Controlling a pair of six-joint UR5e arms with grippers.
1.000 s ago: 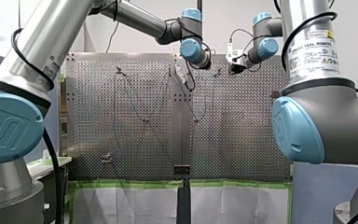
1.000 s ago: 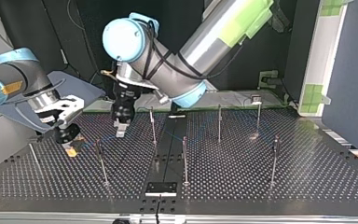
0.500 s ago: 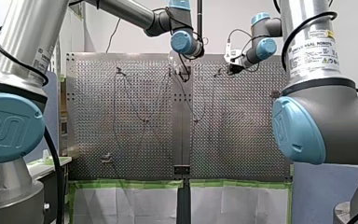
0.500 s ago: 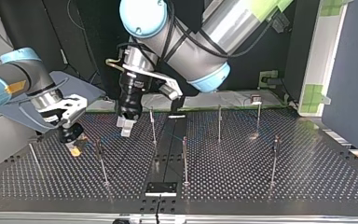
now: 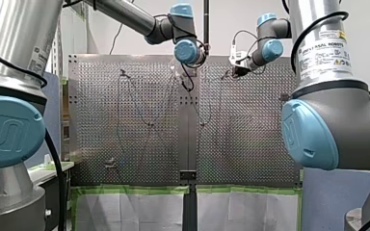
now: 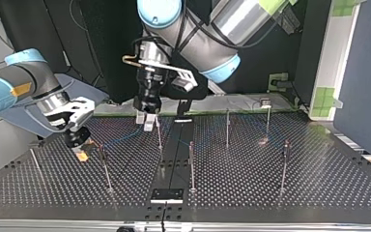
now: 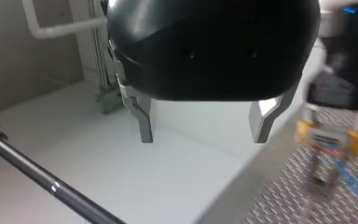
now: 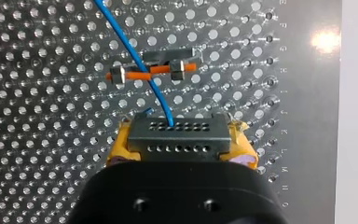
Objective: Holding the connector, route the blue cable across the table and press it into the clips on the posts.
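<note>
The black connector (image 8: 177, 135) sits between the yellow pads (image 8: 121, 144) of my right gripper (image 6: 80, 151), which is shut on it low over the perforated table at the top view's left. From the connector the blue cable (image 8: 135, 51) runs ahead across an orange-barred clip (image 8: 151, 70); in the top view the blue cable (image 6: 121, 140) trails toward the middle. My left gripper (image 7: 205, 126) hangs open and empty above the table's far edge, beside a thin post (image 6: 158, 130). In the left wrist view my right gripper (image 7: 328, 135) shows off to one side.
Several thin posts stand on the table (image 6: 319, 188), among them a middle post (image 6: 192, 164) and posts toward the top view's right (image 6: 227, 128) (image 6: 285, 164). One post (image 6: 104, 166) stands close to my right gripper. A black plate (image 6: 166, 195) lies at the near edge.
My left gripper has swung away from my right gripper, toward the top view's right and the far edge, and has opened. My right gripper has shifted only slightly with the connector.
</note>
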